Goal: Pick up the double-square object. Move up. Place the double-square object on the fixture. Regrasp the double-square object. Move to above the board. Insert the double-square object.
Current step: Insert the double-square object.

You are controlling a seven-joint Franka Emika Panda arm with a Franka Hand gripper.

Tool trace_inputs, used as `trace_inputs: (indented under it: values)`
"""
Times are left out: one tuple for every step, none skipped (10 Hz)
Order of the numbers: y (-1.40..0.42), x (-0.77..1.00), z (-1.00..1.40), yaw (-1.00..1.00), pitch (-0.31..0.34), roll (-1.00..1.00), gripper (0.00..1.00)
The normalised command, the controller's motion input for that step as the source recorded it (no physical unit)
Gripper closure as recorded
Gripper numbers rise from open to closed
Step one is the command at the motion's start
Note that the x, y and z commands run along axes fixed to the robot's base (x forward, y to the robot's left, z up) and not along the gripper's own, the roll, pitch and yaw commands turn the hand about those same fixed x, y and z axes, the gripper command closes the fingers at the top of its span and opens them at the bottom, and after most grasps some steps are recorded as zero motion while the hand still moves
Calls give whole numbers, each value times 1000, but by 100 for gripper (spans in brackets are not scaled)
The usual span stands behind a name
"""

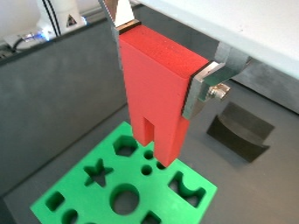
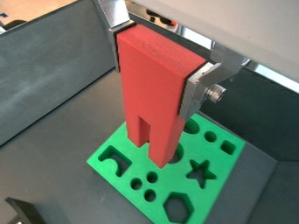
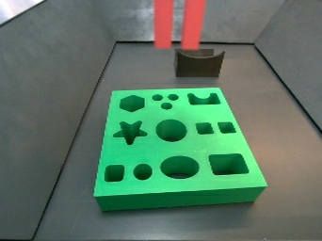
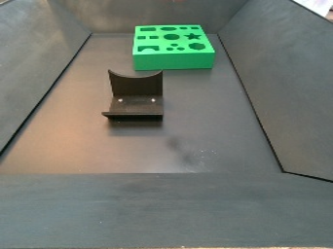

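Observation:
In both wrist views my gripper (image 1: 162, 59) (image 2: 160, 63) is shut on the upper end of the red double-square object (image 1: 152, 96) (image 2: 152, 105), one silver finger on each side. The block hangs upright with its two prongs pointing down. It is held above the green board (image 1: 73, 185) (image 2: 222, 192) and is apart from it. In a side view only the two red prongs (image 3: 179, 24) show at the upper edge, above the board (image 3: 176, 193); the gripper is out of view there. The dark fixture (image 3: 198, 62) (image 4: 132, 97) (image 1: 242, 129) stands empty beside the board (image 4: 173, 62).
Dark sloping walls (image 3: 70, 113) (image 4: 254, 88) enclose the floor on all sides. The board has many shaped holes, among them a star (image 3: 128, 131), circles and squares. The fixture's corner (image 2: 24, 213) shows at the edge of a wrist view.

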Motion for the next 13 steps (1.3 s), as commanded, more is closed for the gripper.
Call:
trace_inputs:
  values:
    - [0,683,-217,69,-86,113,100]
    - [0,789,-226,103,-84,150,100]
    - [-20,840,-231,77,-93,136,100]
    - [-49,914,-223,26,-116,83,100]
    - [-91,966,-237,0,-143,24,100]
    - [-289,934,-297,0,-176,33,100]
    - [-326,934,-337,0,-163,39,100]
    - [-343,926,-323,0,-159,54,100]
    - [-320,894,-326,0,-166,49,100]
    - [-300,791,-357,34,-167,87,100]
    - [-431,506,-429,209,-90,317,100]
    - [-414,174,-497,194,-101,327,100]
    - [-466,34,-546,346,-124,314,100]
